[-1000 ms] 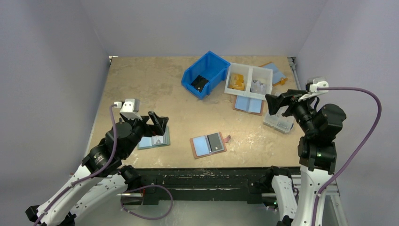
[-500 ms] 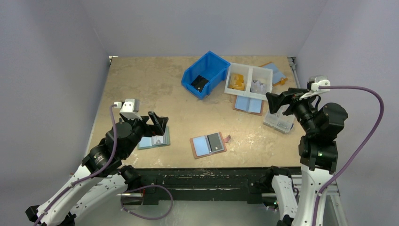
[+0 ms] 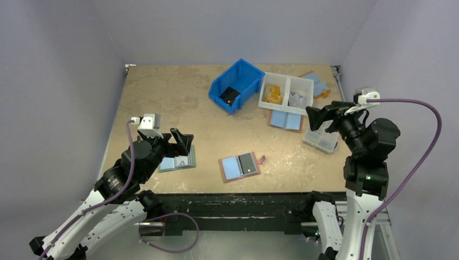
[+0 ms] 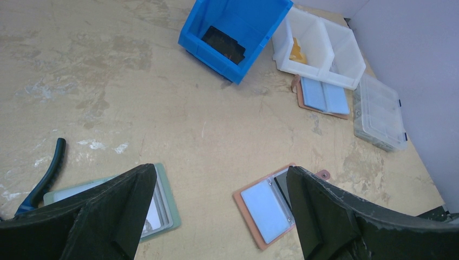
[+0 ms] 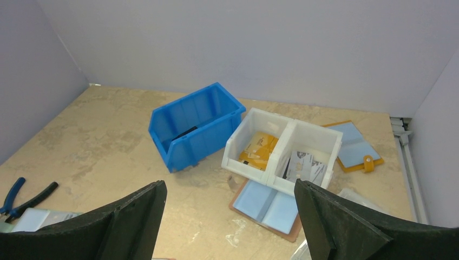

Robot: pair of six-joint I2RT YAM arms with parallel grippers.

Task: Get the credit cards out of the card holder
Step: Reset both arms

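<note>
My left gripper (image 3: 182,142) and right gripper (image 3: 318,117), 2 in all, hang released and empty. The card holder (image 4: 268,208) lies opened flat, framed between my left jaws and well apart from my right ones, so the left seems best placed to reach it.

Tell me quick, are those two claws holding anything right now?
Left gripper: open, holding nothing.
Right gripper: open, holding nothing.

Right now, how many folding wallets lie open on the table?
4: salmon-brown card holder near centre; green-edged wallet front left; brown-edged folder at the white bin's near edge; orange wallet behind it. More may be hidden.
</note>
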